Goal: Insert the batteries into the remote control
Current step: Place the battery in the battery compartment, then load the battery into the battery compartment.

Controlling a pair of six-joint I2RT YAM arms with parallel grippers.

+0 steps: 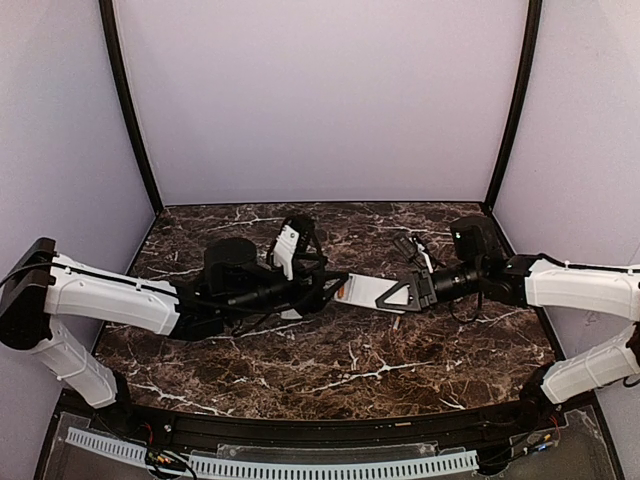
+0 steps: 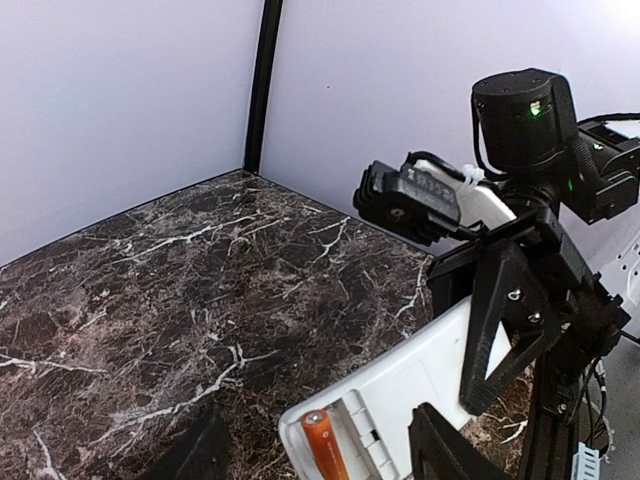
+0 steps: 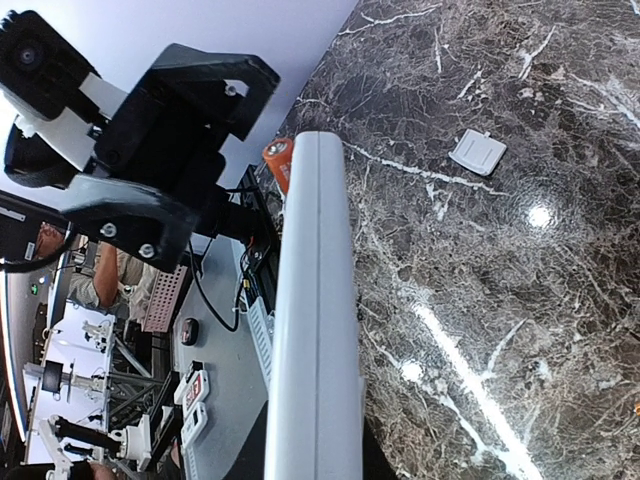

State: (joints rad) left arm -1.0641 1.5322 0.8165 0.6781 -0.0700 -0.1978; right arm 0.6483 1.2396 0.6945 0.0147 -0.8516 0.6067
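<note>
The remote control (image 1: 372, 292) is held above the table, white back up, with its battery compartment open. My right gripper (image 1: 402, 292) is shut on its far end; its black fingers (image 2: 505, 320) clamp it in the left wrist view. One orange battery (image 2: 325, 450) lies in the compartment at the remote's (image 2: 420, 375) free end. My left gripper (image 2: 318, 445) is open, one finger on each side of that end, not pinching the battery. In the right wrist view the remote (image 3: 315, 330) shows edge-on with the battery (image 3: 278, 158) at its tip. Another battery lies on the table.
A small white square cover (image 3: 478, 152) lies on the marble table (image 1: 330, 370), seen in the right wrist view. Lilac walls and black corner posts (image 1: 130, 110) enclose the back and sides. The two arms meet over the middle of the table.
</note>
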